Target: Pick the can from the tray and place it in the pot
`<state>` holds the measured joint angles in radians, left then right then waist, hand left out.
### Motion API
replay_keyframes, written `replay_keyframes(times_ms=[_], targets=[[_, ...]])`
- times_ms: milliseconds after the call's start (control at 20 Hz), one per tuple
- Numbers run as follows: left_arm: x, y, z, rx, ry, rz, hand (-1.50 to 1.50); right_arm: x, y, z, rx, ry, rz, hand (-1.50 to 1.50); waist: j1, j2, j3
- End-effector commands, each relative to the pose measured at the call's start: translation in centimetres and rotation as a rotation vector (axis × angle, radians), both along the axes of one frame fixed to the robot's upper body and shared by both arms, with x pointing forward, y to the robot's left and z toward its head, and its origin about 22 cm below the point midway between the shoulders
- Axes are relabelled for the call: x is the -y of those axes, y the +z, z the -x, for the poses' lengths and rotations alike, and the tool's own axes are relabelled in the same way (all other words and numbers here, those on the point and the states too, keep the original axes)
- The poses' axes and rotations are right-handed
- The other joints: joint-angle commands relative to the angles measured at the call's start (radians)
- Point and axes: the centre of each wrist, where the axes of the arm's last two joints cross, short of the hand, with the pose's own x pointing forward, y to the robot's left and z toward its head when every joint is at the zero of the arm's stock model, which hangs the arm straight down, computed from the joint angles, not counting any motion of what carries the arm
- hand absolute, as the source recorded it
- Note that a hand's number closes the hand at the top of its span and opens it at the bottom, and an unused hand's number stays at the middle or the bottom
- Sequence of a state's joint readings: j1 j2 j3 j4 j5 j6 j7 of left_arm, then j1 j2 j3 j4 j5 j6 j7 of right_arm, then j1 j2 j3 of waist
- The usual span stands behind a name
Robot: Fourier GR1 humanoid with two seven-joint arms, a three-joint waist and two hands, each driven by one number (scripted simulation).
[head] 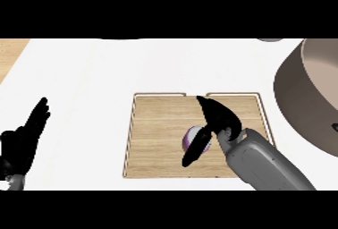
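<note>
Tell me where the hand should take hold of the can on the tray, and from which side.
Probably across its rounded sides, coming from above. The can seems to rest low on the wooden tray, with open board on its left. The right hand is already over it, thumb to the left and fingers beyond, hiding most of it.

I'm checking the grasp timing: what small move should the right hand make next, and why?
Probably curl the right hand round the can: its fingers and thumb already straddle the can on the wooden tray but look uncurled, and the pot waits to the right.
</note>
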<state>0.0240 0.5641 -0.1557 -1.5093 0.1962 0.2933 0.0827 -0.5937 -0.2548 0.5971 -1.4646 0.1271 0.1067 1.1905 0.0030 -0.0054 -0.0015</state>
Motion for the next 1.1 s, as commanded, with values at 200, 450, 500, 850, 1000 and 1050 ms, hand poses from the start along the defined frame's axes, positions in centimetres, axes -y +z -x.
replay_keyframes(times_ms=[200,450,500,850,1000,1050], targets=[[-0.8,0.7,-0.9,0.004,0.006,-0.002,0.0,-1.4,-2.3,0.1,-0.135,-0.064,0.096,-1.5,0.001,0.005,0.001],[-1.3,0.2,-1.2,0.012,0.006,-0.001,0.0,-0.4,-2.1,-0.6,-0.059,0.015,0.114,1.5,0.0,0.006,0.001],[0.4,0.0,0.7,0.01,-0.016,0.0,0.0,-1.1,-1.4,-0.1,-0.066,0.007,0.117,1.5,0.005,0.003,0.001],[-1.1,-0.4,-0.3,0.011,0.003,-0.005,0.0,-1.5,-2.0,-0.9,-0.061,0.004,0.125,1.5,0.003,0.005,0.001],[-0.7,-0.5,0.1,-0.002,0.032,-0.001,0.0,3.8,-4.0,5.5,0.029,0.371,0.108,1.5,-0.029,-0.003,0.002],[-0.7,-0.8,0.1,-0.01,0.017,0.003,0.0,5.0,-3.6,5.4,0.072,0.464,0.117,1.5,-0.033,-0.002,0.003]])
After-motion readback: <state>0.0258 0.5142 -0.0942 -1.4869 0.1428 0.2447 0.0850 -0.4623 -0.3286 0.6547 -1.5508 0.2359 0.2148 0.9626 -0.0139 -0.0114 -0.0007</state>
